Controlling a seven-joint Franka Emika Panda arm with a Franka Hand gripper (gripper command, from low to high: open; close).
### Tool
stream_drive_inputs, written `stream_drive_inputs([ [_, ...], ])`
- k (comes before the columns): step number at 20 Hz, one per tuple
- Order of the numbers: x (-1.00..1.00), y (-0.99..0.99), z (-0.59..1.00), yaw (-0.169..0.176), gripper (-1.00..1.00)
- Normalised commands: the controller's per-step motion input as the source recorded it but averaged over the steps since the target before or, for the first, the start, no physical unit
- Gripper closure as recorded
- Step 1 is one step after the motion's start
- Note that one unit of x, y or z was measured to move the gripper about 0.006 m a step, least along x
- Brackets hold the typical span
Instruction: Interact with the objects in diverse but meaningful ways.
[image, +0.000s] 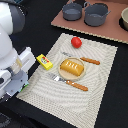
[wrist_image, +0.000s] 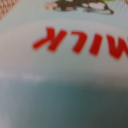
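The fingers cannot be made out in either view, so whether they are spread or pinching anything cannot be told. The wrist view is filled by a blurred light blue carton (wrist_image: 64, 95) with red letters reading MILK, seen upside down and very close; one edge shows at the top left, with the mat beyond it.

In the exterior view the white arm (image: 12, 55) covers the tabletop's left edge and hides most of the carton. Just beside it, the yellow box (image: 44, 61) lies flat at the left edge of a pale placemat (image: 100, 85). Near the mat's middle, the orange bread block (image: 72, 67) sits on a round plate (image: 72, 76), with a knife (image: 82, 59) just behind it and a fork (image: 70, 83) just in front. The red tomato (image: 76, 42) rests near the mat's far edge, apart from the rest.

The mat's near right part lies bare. Grey pots (image: 85, 12) stand on a brown board at the far edge.
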Motion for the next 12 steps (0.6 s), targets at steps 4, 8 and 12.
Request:
stream_drive_inputs([
  [4, 0.46, -0.01, 1.00, 0.000, 1.00],
  [8, 0.30, 0.00, 1.00, -0.001, 1.00],
  [12, 0.76, -0.06, 1.00, -0.001, 1.00],
])
